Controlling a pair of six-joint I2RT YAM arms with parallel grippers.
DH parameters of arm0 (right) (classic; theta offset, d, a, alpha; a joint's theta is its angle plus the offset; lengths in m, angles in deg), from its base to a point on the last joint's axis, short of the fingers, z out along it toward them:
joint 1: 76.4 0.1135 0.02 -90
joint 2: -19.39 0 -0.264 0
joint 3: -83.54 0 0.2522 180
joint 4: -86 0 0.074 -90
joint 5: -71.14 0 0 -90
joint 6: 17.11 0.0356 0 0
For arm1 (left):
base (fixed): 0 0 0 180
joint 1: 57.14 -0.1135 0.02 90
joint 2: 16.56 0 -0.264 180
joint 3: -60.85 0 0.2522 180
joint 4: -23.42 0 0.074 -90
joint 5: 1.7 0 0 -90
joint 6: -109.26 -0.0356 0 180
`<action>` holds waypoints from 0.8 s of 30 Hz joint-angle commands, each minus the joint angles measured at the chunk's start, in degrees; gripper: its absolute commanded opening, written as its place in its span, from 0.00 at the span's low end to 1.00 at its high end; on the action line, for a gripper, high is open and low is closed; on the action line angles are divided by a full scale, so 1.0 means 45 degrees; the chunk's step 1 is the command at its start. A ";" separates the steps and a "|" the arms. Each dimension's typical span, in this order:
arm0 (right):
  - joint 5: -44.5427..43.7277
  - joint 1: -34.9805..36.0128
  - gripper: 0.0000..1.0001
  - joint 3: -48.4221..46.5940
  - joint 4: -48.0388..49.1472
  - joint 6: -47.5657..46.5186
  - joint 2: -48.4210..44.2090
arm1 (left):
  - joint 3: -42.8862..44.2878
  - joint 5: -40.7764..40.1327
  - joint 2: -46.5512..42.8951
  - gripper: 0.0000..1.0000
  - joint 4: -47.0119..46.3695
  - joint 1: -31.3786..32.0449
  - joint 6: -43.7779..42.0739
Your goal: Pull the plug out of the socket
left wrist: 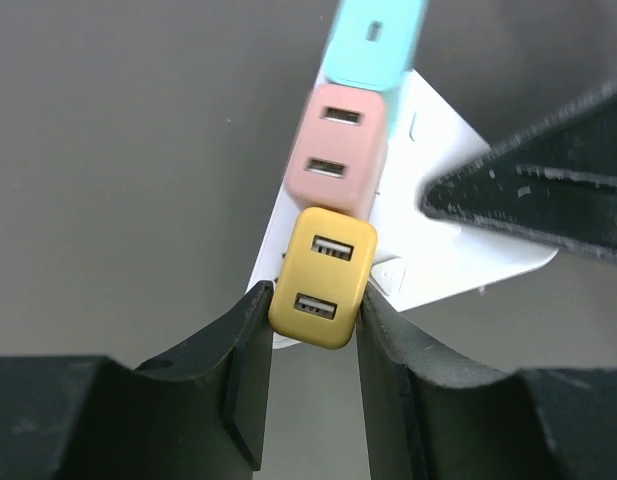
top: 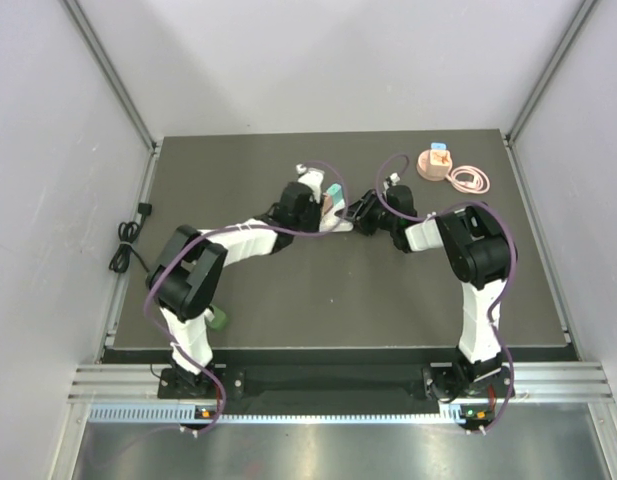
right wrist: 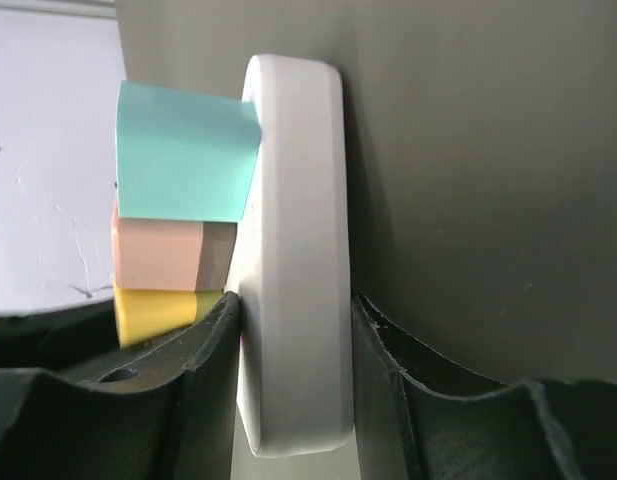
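A white socket strip [right wrist: 293, 250] carries three plugs in a row: teal [left wrist: 373, 40], pink [left wrist: 336, 150] and yellow [left wrist: 321, 278]. My left gripper [left wrist: 315, 300] is shut on the yellow plug, one finger pressed on each side of it. The right gripper [right wrist: 293, 310] is shut on the white socket strip's edge, clamping it from both faces. In the top view both grippers meet at the strip [top: 338, 215] in the middle of the dark table, left gripper [top: 323, 208] on its left, right gripper [top: 358, 213] on its right. The yellow plug still sits against the strip.
A round pink object [top: 434, 162] with a coiled pink cable [top: 470, 180] lies at the back right. A small green thing [top: 217, 318] sits by the left arm's base. A black cable [top: 128, 240] hangs off the table's left edge.
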 commanded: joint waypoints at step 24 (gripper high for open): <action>-0.1256 0.0242 0.00 0.0580 -0.1739 -0.0580 0.0191 | 0.0388 -0.0107 -0.2351 0.00 -0.0909 -0.0092 0.2197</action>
